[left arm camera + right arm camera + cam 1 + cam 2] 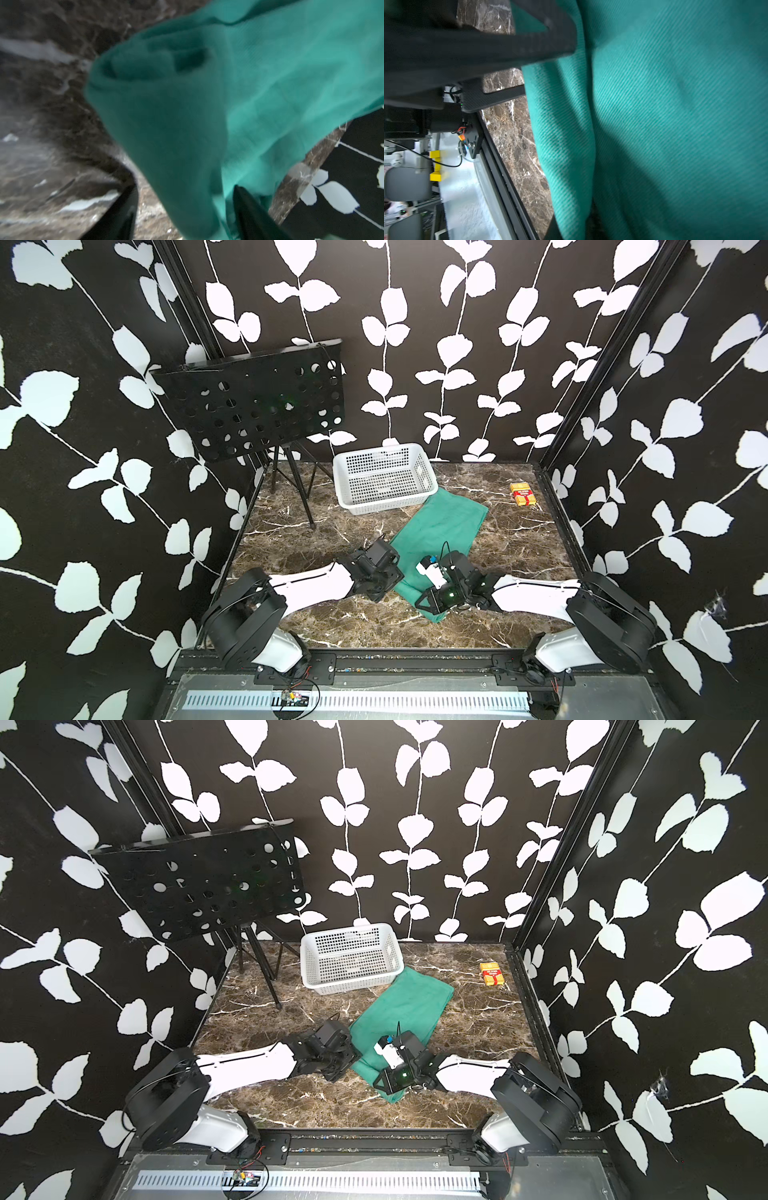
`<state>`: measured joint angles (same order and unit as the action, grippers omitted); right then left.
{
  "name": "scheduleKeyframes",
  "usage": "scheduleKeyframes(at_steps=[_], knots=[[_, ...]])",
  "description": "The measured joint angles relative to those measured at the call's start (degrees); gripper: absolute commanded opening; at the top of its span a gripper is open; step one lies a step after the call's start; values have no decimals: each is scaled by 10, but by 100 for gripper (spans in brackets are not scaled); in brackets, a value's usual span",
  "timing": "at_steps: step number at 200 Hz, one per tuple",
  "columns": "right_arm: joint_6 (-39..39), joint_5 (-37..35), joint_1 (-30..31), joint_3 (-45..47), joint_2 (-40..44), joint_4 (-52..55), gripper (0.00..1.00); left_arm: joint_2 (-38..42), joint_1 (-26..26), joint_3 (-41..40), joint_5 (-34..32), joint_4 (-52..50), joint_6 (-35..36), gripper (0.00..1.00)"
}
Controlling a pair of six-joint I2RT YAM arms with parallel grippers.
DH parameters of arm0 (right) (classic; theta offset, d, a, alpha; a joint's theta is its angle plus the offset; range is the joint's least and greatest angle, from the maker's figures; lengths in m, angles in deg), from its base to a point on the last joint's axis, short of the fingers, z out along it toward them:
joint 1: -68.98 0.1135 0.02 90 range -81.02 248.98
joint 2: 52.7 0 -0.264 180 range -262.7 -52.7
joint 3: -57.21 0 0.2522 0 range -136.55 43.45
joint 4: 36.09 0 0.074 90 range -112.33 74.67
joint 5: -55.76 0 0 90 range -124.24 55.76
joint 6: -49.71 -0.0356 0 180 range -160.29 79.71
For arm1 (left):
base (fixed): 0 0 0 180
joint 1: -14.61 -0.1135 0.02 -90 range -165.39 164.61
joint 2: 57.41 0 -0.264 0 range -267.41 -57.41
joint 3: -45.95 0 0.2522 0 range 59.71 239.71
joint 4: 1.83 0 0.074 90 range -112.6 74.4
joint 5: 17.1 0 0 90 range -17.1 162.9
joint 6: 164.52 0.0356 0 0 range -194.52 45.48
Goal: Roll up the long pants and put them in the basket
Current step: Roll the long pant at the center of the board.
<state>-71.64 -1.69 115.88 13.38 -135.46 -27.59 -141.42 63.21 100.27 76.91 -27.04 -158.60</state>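
- Left gripper point(185, 188), jaws apart, straddles a fold of the long pants point(440, 526).
- Right gripper point(434, 585) sits over the cloth; whether it grips cannot be told.
- The long pants stretch from the table point(316, 539) centre toward 1 o'clock, just beside the basket point(384, 479).

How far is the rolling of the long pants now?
Done: the long pants lie folded in one strip, its near end curled into a small roll. In hand: the open left gripper straddles that roll; the right gripper is beside it. Left: most of the strip, toward the white basket, lies flat.
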Motion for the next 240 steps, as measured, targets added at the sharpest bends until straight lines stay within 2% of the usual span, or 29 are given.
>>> scheduleKeyframes(at_steps=[16, 38, 50, 62, 68, 83, 101, 120, 154, 180, 209, 240], knots=[[-1, 3, -7, 9, 2, 5, 0, -14, -9, 19, -3, -12, 11, 47], [-2, -2, -15, 22, 13, 15, 0, -30, -22, 58, 2, -30, 29, 15], [-2, -11, -16, 24, 24, 21, 0, -37, -26, 68, 7, -40, 34, 4], [-2, -30, -16, 24, 40, 35, 6, -42, -28, 71, 15, -50, 38, 2], [-3, -40, -15, 24, 49, 41, 13, -45, -28, 71, 18, -54, 38, 1], [-7, -75, -10, 23, 79, 66, 41, -48, -28, 75, 27, -64, 39, 0], [4, -138, 10, 16, 111, 112, 52, -50, -31, 83, 29, -76, 40, 0], [29, -228, 62, 4, 141, 153, 62, -58, -34, 92, 32, -91, 41, 0], [127, -415, 210, 2, 185, 152, 63, -66, -34, 103, 39, -106, 42, 0], [218, -523, 296, -5, 152, 120, 61, -68, -34, 105, 42, -112, 41, 0], [292, -613, 343, -37, 52, 95, 58, -68, -34, 106, 45, -114, 37, 0], [332, -701, 356, -63, -40, 81, 57, -68, -34, 106, 48, -115, 33, 0]])
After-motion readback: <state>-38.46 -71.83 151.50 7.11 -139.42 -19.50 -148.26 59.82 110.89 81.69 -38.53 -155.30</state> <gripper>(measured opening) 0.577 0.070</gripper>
